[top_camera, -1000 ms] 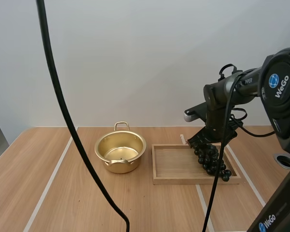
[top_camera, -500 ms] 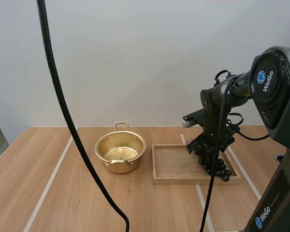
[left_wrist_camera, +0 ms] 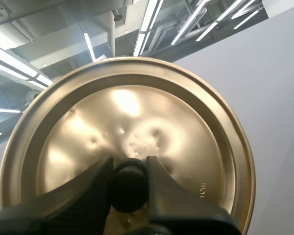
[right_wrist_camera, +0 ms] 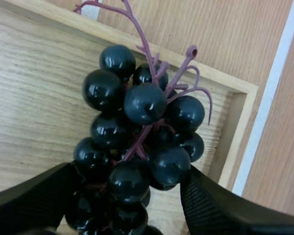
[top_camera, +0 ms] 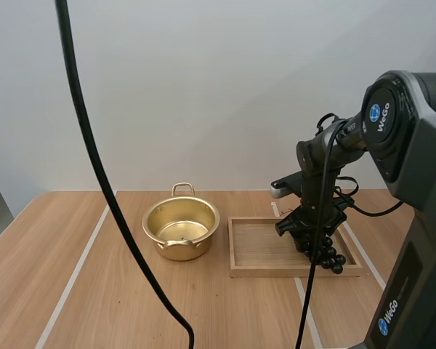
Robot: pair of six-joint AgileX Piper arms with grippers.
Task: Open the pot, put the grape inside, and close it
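one tool clamped, left tool [left_wrist_camera: 129, 182] on lid [left_wrist_camera: 137, 110], right tool [right_wrist_camera: 130, 198] open around grapes [right_wrist_camera: 144, 104]

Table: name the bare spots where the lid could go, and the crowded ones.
Bare table for the lid lies left of the pot and in front of pot and tray; the tray's left half is free too. Crowded: the tray's right end, where the right gripper is open around the grapes.

Left gripper [left_wrist_camera: 129, 169] clamped on lid knob [left_wrist_camera: 129, 192]. Right arm [top_camera: 327, 145] reaches forward, wrist pointing down; right gripper [right_wrist_camera: 125, 182] open around grapes [right_wrist_camera: 144, 104].
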